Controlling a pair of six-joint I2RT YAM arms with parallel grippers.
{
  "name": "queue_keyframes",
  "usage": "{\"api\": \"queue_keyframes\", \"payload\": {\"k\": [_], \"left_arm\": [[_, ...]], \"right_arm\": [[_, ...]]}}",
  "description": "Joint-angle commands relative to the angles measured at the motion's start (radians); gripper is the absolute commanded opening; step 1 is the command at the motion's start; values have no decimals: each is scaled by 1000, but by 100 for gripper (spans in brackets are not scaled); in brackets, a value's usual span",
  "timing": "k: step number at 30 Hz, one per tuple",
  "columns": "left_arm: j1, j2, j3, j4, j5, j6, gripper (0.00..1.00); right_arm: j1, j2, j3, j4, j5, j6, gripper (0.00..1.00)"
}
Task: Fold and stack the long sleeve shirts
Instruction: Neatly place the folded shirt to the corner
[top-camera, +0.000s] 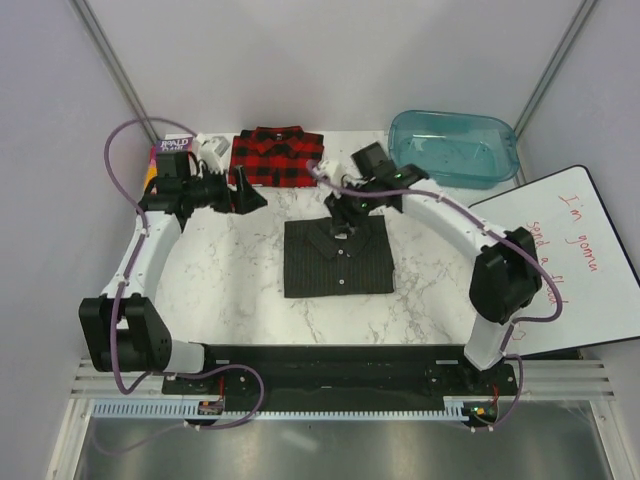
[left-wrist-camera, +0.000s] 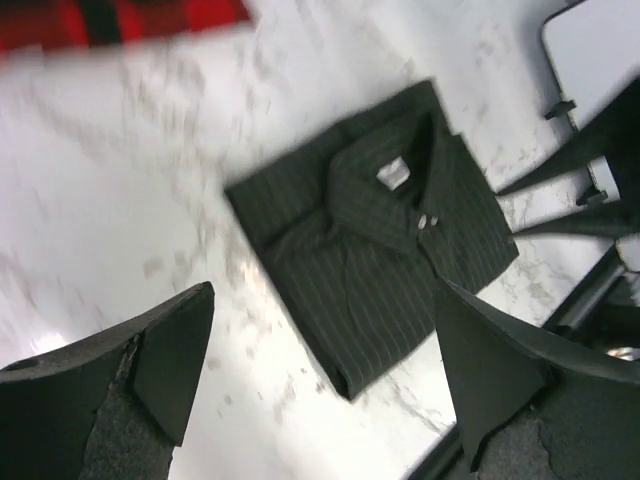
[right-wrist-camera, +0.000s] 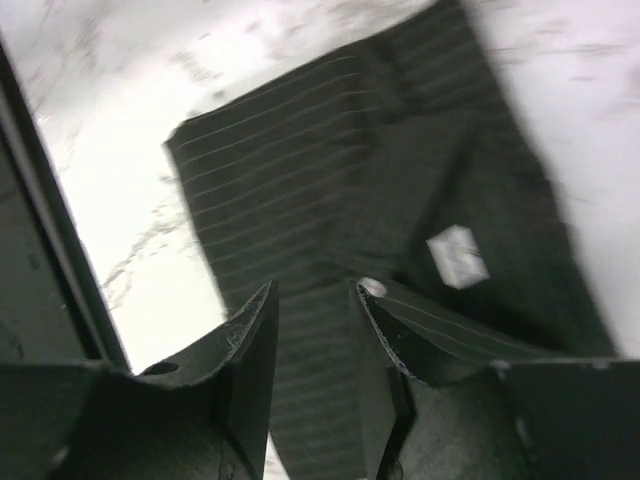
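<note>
Left fingers (left-wrist-camera: 170, 360) are being held wide, empty; right fingers (right-wrist-camera: 250, 350) ajar over the charcoal shirt (top-camera: 337, 258). All layers should be gripped together.

Robotics lab test cell, marble-patterned table (top-camera: 230, 280) boxed in by plain pale walls (top-camera: 40, 200) and metal struts (top-camera: 108, 55), left arm (top-camera: 140, 260) and right arm (top-camera: 450, 215) bolted to a black base rail (top-camera: 330, 362), looped purple cables (top-camera: 110, 145), whiteboard (top-camera: 570, 270) with red handwriting

The marbled surface (top-camera: 230, 280) holds a folded pinstriped shirt (top-camera: 338, 262) centrally. A plaid shirt (top-camera: 277, 158), book (top-camera: 170, 155) and teal tub (top-camera: 452, 148) line its far edge.
</note>
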Motion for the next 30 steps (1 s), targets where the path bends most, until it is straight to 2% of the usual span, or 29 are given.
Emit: {"api": "queue_keyframes", "payload": {"k": [1,4,8,10,13,15,17,21,23,26,29,30], "left_arm": [[44,-56,-169,10,5,-267,96],[50,-66,-269,13,-29,-310,95],[52,-31,-334,12,16,-218,89],[53,-15,-321,-2,78,-110,87],[50,34,-292,-7,84,-25,81],[52,65,-255,-13,86,-10,79],[50,107,-220,-20,107,0,78],[48,160,-174,-47,110,42,78],[49,169,-160,-48,96,69,78],[50,175,-151,-51,109,76,78],[52,169,-157,-51,113,76,77],[50,166,-159,-53,110,75,77]], "right_arm": [[162,50,-91,108,-3,15,41],[224,119,-70,122,16,35,40],[204,174,-10,125,63,61,42],[145,203,53,110,73,72,44],[53,264,140,96,99,121,45],[17,311,196,88,112,150,47],[-12,384,274,74,123,143,54],[-51,495,370,39,85,72,65],[-64,513,384,22,57,31,67],[-63,539,394,7,19,-35,65],[-63,570,386,-4,-33,-64,56],[-64,584,385,-7,-45,-65,50]]}}
